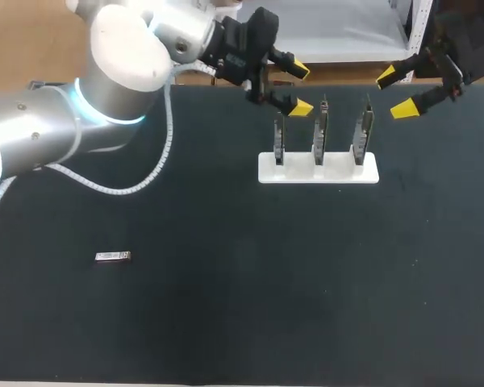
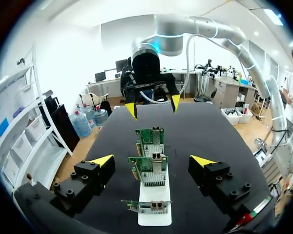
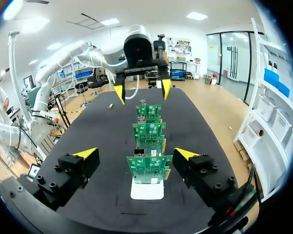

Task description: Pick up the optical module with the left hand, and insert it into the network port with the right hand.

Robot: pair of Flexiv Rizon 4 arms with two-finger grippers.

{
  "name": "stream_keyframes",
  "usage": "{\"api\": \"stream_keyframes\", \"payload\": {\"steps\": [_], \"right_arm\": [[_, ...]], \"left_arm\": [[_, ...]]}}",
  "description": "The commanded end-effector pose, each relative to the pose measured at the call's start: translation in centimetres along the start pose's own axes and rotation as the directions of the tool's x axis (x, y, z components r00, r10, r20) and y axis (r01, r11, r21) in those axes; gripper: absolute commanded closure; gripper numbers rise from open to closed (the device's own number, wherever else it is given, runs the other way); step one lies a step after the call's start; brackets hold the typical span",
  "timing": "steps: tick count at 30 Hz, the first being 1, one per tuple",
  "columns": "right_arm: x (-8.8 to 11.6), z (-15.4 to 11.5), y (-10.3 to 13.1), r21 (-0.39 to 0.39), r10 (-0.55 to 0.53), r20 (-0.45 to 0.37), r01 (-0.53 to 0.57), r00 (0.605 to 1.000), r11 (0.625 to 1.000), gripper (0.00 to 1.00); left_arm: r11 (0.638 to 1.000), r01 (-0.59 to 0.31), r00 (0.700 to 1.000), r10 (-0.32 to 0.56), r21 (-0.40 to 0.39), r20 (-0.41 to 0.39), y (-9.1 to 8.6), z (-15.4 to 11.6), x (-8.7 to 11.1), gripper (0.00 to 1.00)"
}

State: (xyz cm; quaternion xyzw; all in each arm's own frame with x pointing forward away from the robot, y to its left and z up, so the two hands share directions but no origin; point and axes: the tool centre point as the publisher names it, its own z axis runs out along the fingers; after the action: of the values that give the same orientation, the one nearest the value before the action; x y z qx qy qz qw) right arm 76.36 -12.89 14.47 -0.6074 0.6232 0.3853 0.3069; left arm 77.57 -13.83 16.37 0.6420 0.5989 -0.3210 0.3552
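Left hand (image 1: 300,89) (open) hovers well apart from optical module (image 1: 113,257).

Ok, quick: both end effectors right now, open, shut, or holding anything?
Left end effector: open, holding nothing.
Right end effector: open, holding nothing.

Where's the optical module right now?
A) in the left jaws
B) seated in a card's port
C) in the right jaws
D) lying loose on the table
D: the optical module lies flat on the black table, well away from the white stand with its cards, and the left jaws and right jaws both stand open and empty above that stand.
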Motion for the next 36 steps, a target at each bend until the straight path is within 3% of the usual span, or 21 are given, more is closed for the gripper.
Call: {"api": "stream_keyframes", "payload": {"steps": [1, 7, 16, 25, 36], "right_arm": [[0.0, 0.0, -0.1, -0.002, 0.000, 0.001, 0.000, 1.000, 1.000, 0.00], [0.0, 0.0, -0.1, -0.002, 0.000, 0.001, 0.000, 1.000, 1.000, 0.00], [0.0, 0.0, -0.1, -0.002, 0.000, 0.001, 0.000, 1.000, 1.000, 0.00], [0.0, 0.0, -0.1, -0.002, 0.000, 0.001, 0.000, 1.000, 1.000, 0.00], [0.0, 0.0, -0.1, -0.002, 0.000, 0.001, 0.000, 1.000, 1.000, 0.00]], "left_arm": [[0.999, -0.038, 0.998, 0.035, -0.039, -0.054, -2.0, -4.4, -0.7, 0.00], [0.990, -0.116, 0.964, 0.092, -0.081, -0.250, -3.9, -10.1, 0.1, 0.00], [0.981, -0.084, 0.902, -0.001, -0.177, -0.432, -8.0, -18.3, 4.2, 0.00], [0.981, -0.055, 0.839, -0.055, -0.185, -0.541, -13.1, -23.0, 8.5, 0.00], [0.991, -0.008, 0.754, -0.083, -0.136, -0.652, -17.2, -26.8, 14.4, 0.00]]}}
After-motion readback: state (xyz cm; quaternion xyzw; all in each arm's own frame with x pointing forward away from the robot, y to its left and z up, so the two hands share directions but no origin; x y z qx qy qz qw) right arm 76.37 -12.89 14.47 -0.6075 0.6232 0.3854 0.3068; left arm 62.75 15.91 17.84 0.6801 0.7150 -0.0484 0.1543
